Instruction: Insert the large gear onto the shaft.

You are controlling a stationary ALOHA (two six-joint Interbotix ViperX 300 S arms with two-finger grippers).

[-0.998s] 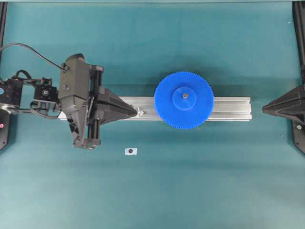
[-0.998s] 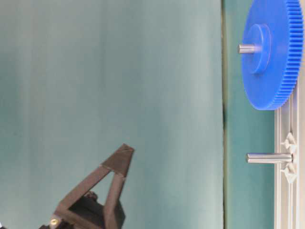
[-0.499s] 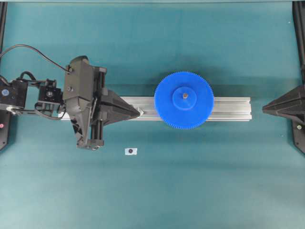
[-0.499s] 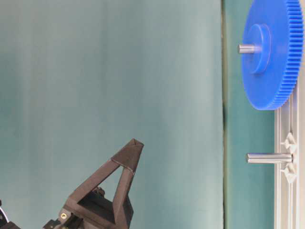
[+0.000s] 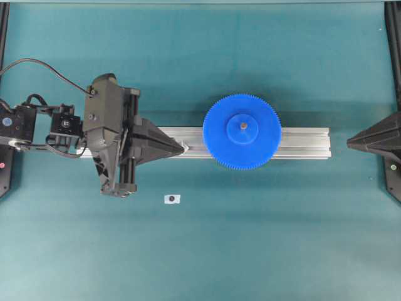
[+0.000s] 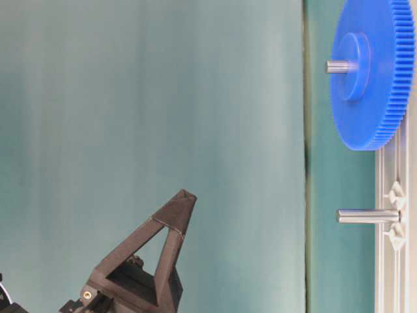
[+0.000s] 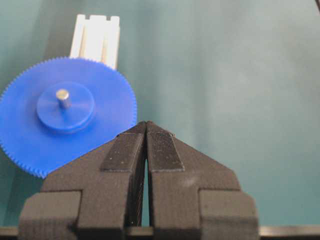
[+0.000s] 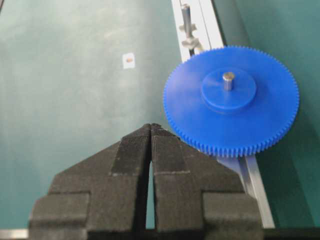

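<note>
The large gear [image 5: 219, 143], a bright-blue toothed disc, lies flat over the aluminium rail. The shaft [image 5: 242, 125] pokes up through its hub, as the table-level view also shows [image 6: 337, 66]. Left of the gear, my left gripper [image 5: 183, 148] hangs over the rail, shut and empty, with its tips clear of the teeth. The left wrist view shows the gear [image 7: 30, 135] beyond the shut left gripper [image 7: 146, 123]. My right gripper [image 5: 348, 144] is shut and empty at the right edge, past the rail's end. Its wrist view shows the gear [image 8: 260, 120] and shaft [image 8: 228, 79].
The rail [image 5: 301, 143] runs left to right across the teal mat. A second bare pin [image 6: 365, 216] stands on the rail under my left gripper's tips, also seen as a bare pin [image 8: 186, 17] in the right wrist view. A small white tag [image 5: 171, 199] lies in front of the rail.
My left gripper shifted a little right toward the gear, then stopped. The right gripper stayed in place. The gear has not moved.
</note>
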